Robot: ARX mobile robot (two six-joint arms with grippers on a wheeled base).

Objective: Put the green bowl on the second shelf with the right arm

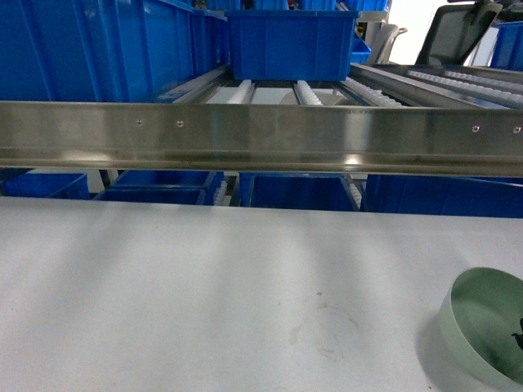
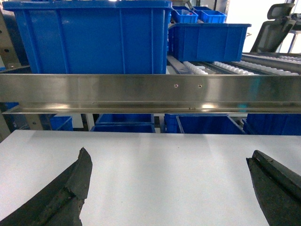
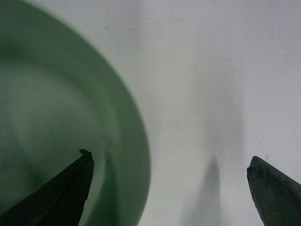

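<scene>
One green bowl [image 1: 484, 335] sits on the table [image 1: 204, 294], straddled by the right claw [image 3: 169, 188], spread wide and empty.

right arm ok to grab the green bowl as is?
Probably yes. The right end effector is open over the green bowl, one finger inside and the other outside on the white table, nothing blocking.

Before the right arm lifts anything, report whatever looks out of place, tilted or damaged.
Nothing is spilled or broken. The green bowl sits upright on the white table. The right gripper is open, one finger over the bowl's inside. The table shows only faint smudges.
</scene>
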